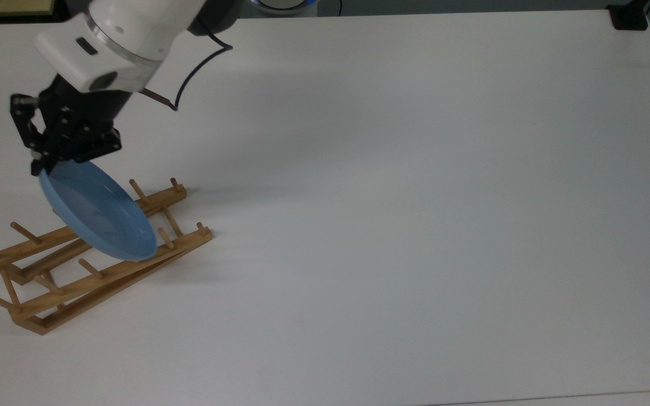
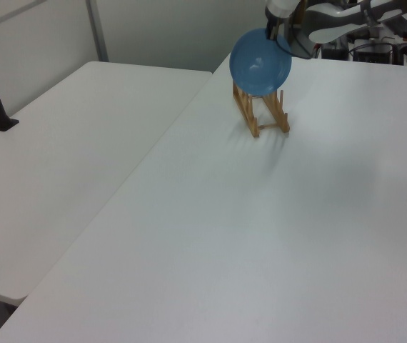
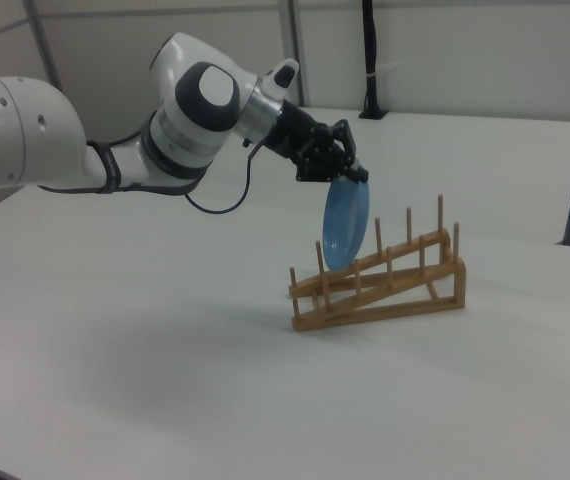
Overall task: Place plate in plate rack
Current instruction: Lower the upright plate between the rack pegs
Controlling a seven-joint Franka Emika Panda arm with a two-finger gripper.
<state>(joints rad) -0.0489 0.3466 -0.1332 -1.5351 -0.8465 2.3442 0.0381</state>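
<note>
End effector, black two-finger unit on the white arm, is clamped on the top rim of the round, glossy light-blue plate. Plate hangs nearly edge-on and close to vertical in the right view, tilted a bit.

Landmark: light-brown wooden plate rack, two sloped rails with upright round pegs, sitting on the white desk.

Relative to the rack:
- plate is above it, over the low end in the right view, lower edge down among the pegs
- top view: plate overlaps both rails, lower edge at the near rail
- right view: plate sits between the first and second pegs from the low end
- can't tell whether the plate touches the rails or a peg
- end effector is above the rack, at the plate's top edge, clear of the pegs

Black cable loops off the arm's wrist.
</note>
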